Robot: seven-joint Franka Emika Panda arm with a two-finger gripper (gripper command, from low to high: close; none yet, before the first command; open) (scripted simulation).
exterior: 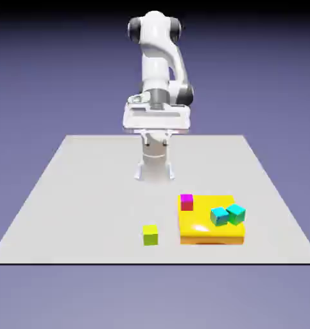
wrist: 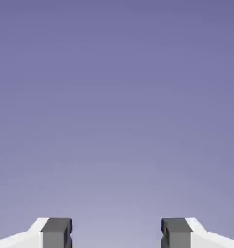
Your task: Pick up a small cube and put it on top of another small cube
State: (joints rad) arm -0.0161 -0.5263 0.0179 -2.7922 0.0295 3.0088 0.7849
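Observation:
The small lime cube [exterior: 150,235] rests alone on the table near its front edge, left of a yellow-orange slab [exterior: 202,230]. A magenta cube [exterior: 187,202] sits on the slab's far left corner. A cyan cube [exterior: 219,216] and a teal-green cube [exterior: 237,213] sit touching each other on its right side. My gripper [exterior: 156,124] hangs high at the far end of the table, well above and behind all the cubes. In the hand view the gripper [wrist: 116,233] is open, its grey fingertips [wrist: 55,233] wide apart with only the backdrop between them.
The grey table [exterior: 86,193] reaches from the robot's base [exterior: 155,166] to the front edge. The slab stands a little above the table surface at the front right.

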